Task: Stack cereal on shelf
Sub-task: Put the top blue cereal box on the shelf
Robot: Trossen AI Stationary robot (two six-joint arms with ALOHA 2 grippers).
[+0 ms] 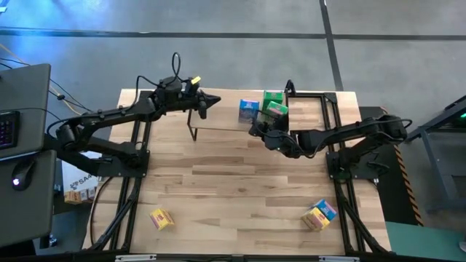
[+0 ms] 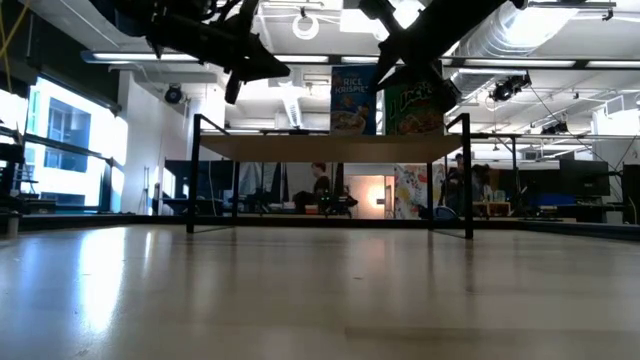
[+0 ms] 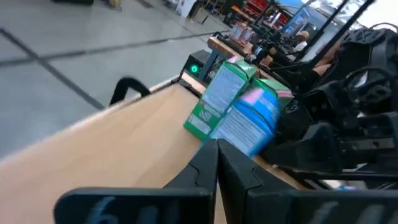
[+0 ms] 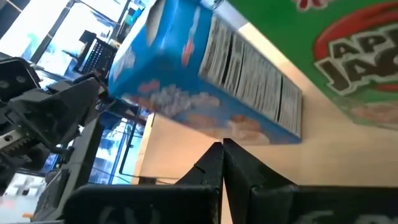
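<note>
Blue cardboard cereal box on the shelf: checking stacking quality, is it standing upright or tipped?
Upright: the blue cardboard cereal box stands tall on the light wood plank shelf.

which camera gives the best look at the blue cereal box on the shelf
The right wrist view: the blue box is large and close in it, printing visible. The high view shows a small top; the low view its front; the left wrist view a blurred side.

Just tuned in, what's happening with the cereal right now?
Three boxes stand on the shelf: a blue box and two green boxes. The right gripper, shut and empty, sits beside them. The left gripper, also shut, hangs over the shelf's other end. A yellow box and a yellow-and-blue pair wait on the table.
</note>
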